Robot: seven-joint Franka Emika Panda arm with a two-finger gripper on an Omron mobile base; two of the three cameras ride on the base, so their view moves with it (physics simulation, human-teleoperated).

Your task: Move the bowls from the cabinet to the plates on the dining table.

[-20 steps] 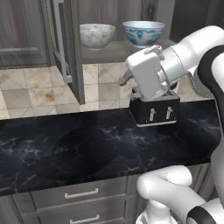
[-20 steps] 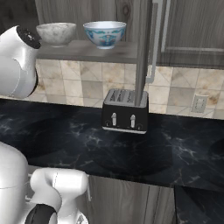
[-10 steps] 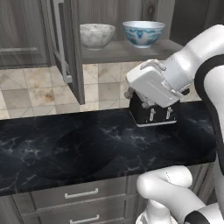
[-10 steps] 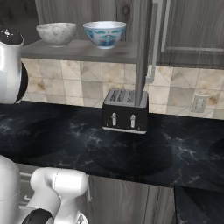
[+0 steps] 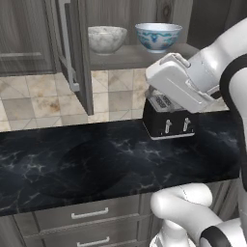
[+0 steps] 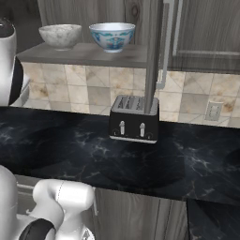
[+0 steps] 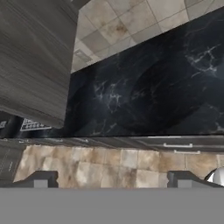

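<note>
While shelved, 2 bowls (image 5: 106,38), seemingly untouched.

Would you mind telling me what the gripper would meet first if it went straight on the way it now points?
Probably the black counter: the open gripper looks down at it past the cabinet door, with nothing between. Depth is hard to judge.

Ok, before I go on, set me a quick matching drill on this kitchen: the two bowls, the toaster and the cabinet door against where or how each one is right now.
Things:
1. marbled bowl
2. blue-patterned bowl
3. toaster
4. cabinet door

Places or states:
A. on the black counter, against the tiled wall
B. swung open, edge toward the cameras
C. on the cabinet shelf, on the side nearer the toaster
D. on the cabinet shelf, at the end away from the toaster

Pairs: 1-D, 2-C, 3-A, 4-B
</note>
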